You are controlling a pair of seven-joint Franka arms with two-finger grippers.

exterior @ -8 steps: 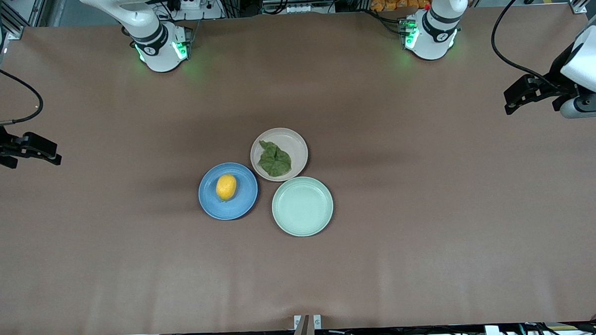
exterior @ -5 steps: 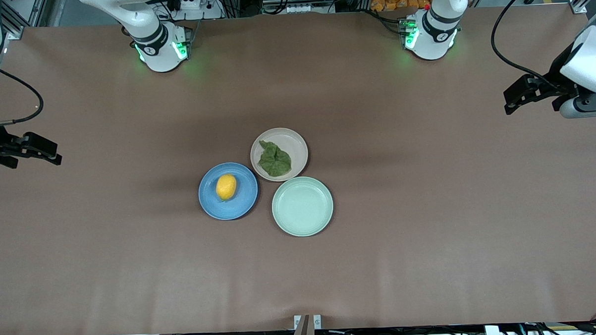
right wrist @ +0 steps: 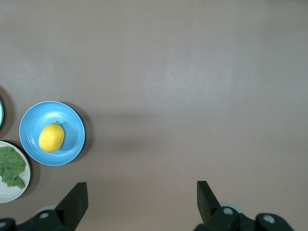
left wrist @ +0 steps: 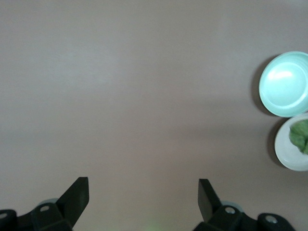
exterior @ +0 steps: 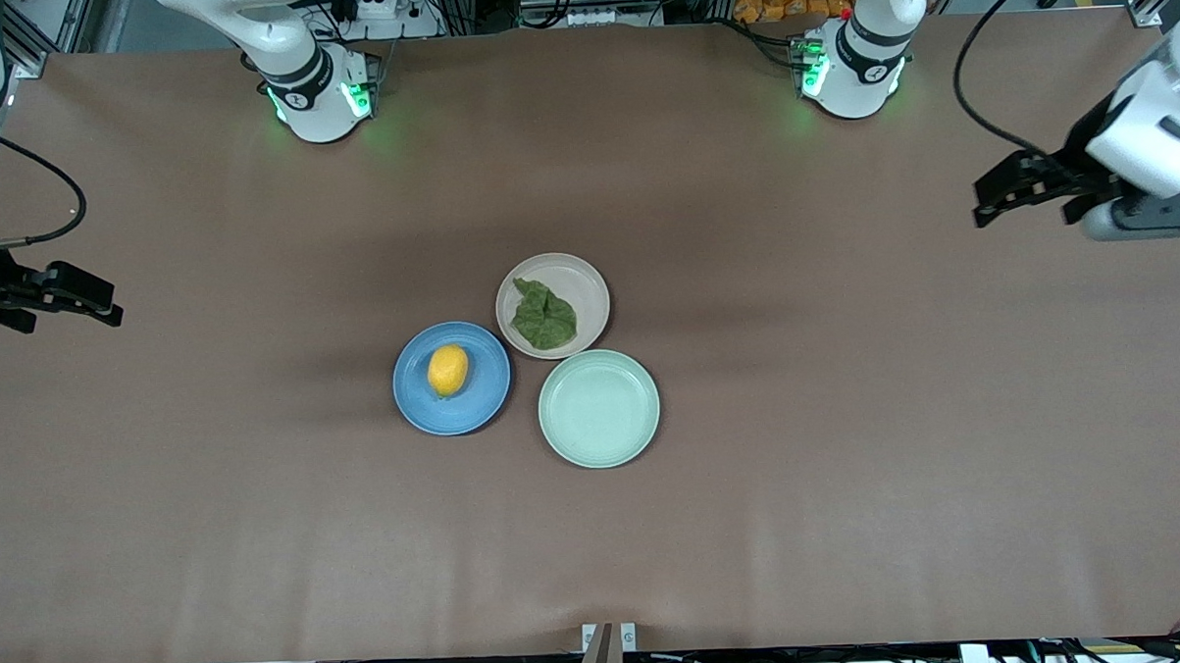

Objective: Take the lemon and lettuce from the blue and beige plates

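Observation:
A yellow lemon (exterior: 448,370) (right wrist: 51,137) lies on the blue plate (exterior: 479,399) (right wrist: 72,122) at mid-table. Touching that plate, a little farther from the front camera, the beige plate (exterior: 585,278) (left wrist: 285,151) carries the dark green lettuce (exterior: 542,315) (left wrist: 301,134) (right wrist: 10,166). My left gripper (exterior: 983,203) (left wrist: 143,190) hangs open and empty over bare table at the left arm's end. At the right arm's end my right gripper (exterior: 108,307) (right wrist: 142,192) is open and empty over bare table too. Both are far from the plates.
A pale mint-green plate (exterior: 599,408) (left wrist: 285,84) with nothing on it sits beside the other two, nearest the front camera. The brown table mat (exterior: 850,460) stretches wide around the plates. The arm bases (exterior: 317,96) stand along the table's edge farthest from the front camera.
The left arm has shifted its gripper a little toward mid-table. The right arm and the plates have not moved.

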